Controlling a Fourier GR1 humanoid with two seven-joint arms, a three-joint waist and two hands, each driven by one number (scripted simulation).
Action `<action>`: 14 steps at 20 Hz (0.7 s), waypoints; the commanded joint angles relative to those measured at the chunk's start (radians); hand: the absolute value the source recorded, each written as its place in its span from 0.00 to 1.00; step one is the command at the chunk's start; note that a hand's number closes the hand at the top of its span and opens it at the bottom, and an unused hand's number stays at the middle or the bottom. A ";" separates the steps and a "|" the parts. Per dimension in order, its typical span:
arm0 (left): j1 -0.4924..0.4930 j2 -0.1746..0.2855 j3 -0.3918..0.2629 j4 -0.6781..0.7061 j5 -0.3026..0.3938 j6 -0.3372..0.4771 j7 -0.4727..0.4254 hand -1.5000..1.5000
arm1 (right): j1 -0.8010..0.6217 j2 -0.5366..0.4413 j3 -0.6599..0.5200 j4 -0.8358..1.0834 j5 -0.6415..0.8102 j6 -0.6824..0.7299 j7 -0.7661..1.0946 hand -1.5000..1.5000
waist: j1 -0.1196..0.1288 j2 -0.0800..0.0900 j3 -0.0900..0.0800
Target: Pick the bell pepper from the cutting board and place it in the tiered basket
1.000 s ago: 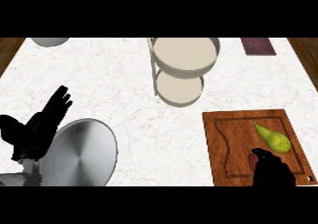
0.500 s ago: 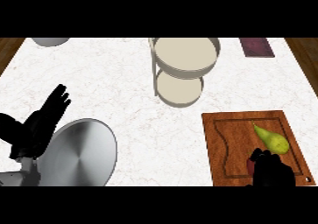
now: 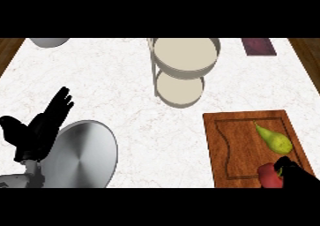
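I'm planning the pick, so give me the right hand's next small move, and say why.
Probably close the right hand round the red bell pepper before any lift. The hand sits against the pepper at the cutting board's near edge, but a grasp cannot be confirmed, and the tiered basket lies farther up the counter.

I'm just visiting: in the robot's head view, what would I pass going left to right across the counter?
left hand, resting open → silver plate → tiered basket → cutting board → red bell pepper on the board → right hand
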 commanded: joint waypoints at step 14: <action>-0.003 -0.004 0.007 -0.041 -0.016 -0.007 0.039 0.50 | -0.141 0.082 0.145 -0.565 0.018 -0.067 0.012 1.00 | 0.009 0.006 0.008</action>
